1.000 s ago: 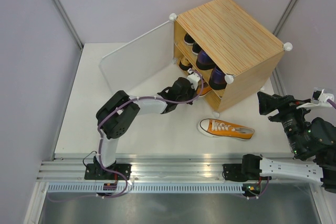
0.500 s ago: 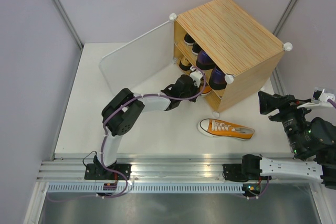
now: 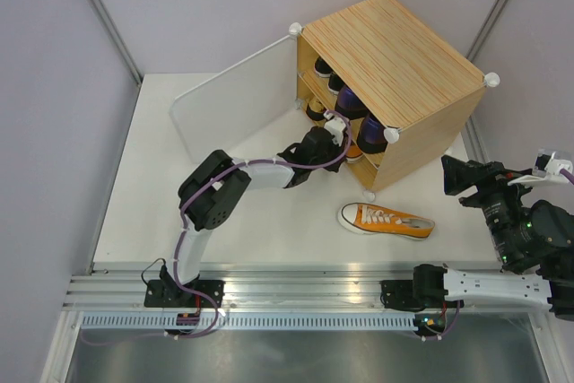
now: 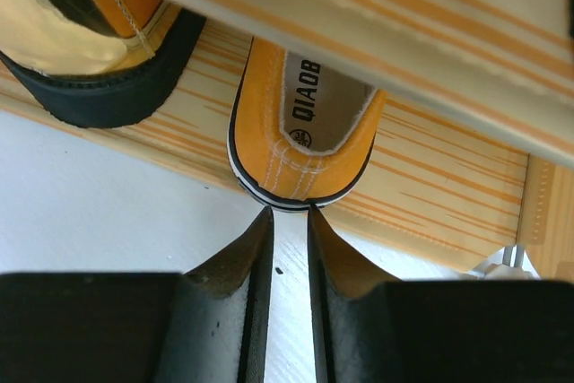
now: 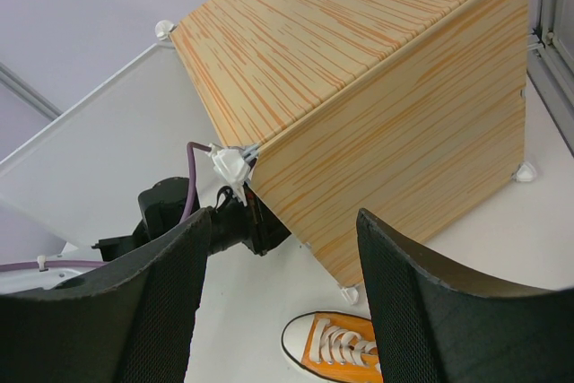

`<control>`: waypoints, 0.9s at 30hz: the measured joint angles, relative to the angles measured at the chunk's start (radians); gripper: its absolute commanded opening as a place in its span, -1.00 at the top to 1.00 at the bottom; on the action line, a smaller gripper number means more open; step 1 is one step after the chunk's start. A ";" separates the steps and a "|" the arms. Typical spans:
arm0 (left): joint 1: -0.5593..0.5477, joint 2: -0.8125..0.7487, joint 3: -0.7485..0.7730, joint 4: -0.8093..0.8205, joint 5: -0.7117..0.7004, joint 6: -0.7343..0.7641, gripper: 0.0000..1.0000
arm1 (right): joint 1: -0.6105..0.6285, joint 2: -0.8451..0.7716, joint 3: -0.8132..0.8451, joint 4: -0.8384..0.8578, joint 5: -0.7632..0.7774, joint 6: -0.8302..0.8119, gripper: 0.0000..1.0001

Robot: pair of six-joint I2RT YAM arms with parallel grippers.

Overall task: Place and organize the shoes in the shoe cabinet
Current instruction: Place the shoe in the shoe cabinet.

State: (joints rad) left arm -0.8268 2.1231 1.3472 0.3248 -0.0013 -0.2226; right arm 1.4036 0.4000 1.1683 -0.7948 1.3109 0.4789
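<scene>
Right gripper (image 5: 285, 230) hangs spread wide and empty off the shoe cabinet's (image 3: 395, 51) near corner. One orange sneaker (image 3: 386, 220) lies on the table (image 3: 179, 213) just before the cabinet. Left gripper (image 4: 289, 213), jaws a thin slit apart with nothing between, has its tips against the heel of the other orange sneaker (image 4: 300, 145) on the cabinet's bottom shelf, beside a gold pump (image 4: 54, 33). Purple loafers (image 3: 350, 105) sit on the shelf above.

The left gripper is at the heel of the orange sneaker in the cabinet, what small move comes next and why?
Probably a short push deeper. The left gripper, jaws a slit apart, has its tips on the heel of the orange sneaker, and that heel looks about level with the front lip of the cabinet floor.
</scene>
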 measured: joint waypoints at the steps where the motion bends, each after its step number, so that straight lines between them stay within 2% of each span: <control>1: 0.000 0.003 0.000 0.002 -0.003 -0.013 0.49 | 0.000 0.000 0.000 0.000 0.001 0.000 -0.41; 16: 0.001 0.028 0.000 0.085 -0.085 -0.165 0.37 | 0.013 0.000 0.000 0.000 0.018 0.004 -0.41; 27: 0.006 0.093 0.000 0.169 -0.079 -0.282 0.33 | 0.024 0.000 0.002 0.000 0.039 0.004 -0.41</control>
State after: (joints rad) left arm -0.8211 2.2166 1.3472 0.4938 -0.0799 -0.5045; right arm 1.4281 0.3996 1.1698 -0.7948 1.3495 0.4828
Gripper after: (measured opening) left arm 0.329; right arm 0.706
